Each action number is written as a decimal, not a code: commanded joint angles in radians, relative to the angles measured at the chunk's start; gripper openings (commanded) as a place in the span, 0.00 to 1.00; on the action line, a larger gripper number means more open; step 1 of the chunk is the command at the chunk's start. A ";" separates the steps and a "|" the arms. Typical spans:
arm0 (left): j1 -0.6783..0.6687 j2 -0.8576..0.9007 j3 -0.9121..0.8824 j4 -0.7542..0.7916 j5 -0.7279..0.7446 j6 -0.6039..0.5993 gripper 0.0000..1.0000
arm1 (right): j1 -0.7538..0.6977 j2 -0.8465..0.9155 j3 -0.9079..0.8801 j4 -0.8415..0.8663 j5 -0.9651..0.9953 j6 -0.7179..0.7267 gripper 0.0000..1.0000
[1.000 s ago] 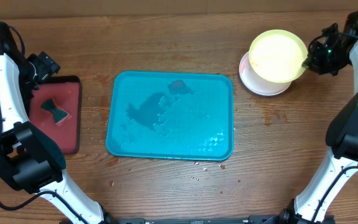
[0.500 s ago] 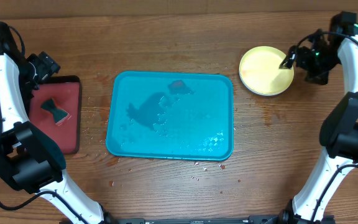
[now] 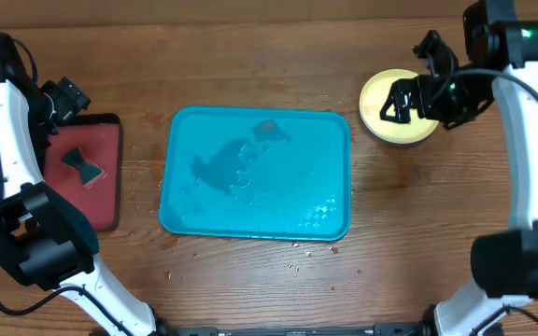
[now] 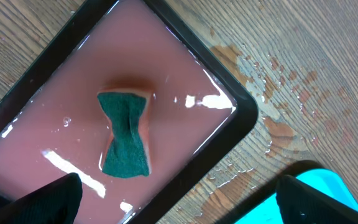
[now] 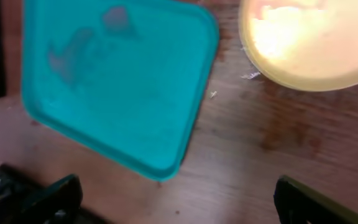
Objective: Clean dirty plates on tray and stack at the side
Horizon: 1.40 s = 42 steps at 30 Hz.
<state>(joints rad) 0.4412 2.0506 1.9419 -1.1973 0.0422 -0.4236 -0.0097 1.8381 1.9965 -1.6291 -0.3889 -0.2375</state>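
The turquoise tray [image 3: 255, 173] lies in the middle of the table with only water smears on it; its corner also shows in the right wrist view [image 5: 117, 81]. Right of it rests a yellow-green plate [image 3: 378, 96], with no hold on it, seen again in the right wrist view [image 5: 309, 43]. My right gripper [image 3: 409, 101] hovers over that plate, open and empty [image 5: 179, 202]. My left gripper [image 3: 66, 101] hangs open and empty [image 4: 179, 199] above the far-left black-rimmed tray.
A black-rimmed tray [image 3: 110, 191] with pink water holds a green sponge [image 3: 82, 166], also seen in the left wrist view [image 4: 124, 134]. Water droplets spot the wood [image 4: 260, 106] between this tray and the turquoise one [image 4: 260, 214].
The right gripper set the yellow-green plate down on the white one at the right, opened, and swung left above it. The left arm has not moved.
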 commanded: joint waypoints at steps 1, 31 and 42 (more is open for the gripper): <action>0.008 -0.013 0.011 0.000 0.010 -0.003 1.00 | 0.038 -0.015 0.006 -0.040 -0.066 -0.021 1.00; 0.010 -0.013 0.011 0.000 0.010 -0.003 1.00 | 0.077 -0.078 0.005 0.188 -0.058 -0.021 1.00; 0.009 -0.013 0.011 0.000 0.010 -0.003 1.00 | 0.118 -0.348 -0.314 0.586 -0.058 -0.021 1.00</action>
<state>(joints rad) 0.4412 2.0506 1.9419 -1.1969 0.0425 -0.4232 0.1116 1.5921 1.8221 -1.1213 -0.4419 -0.2558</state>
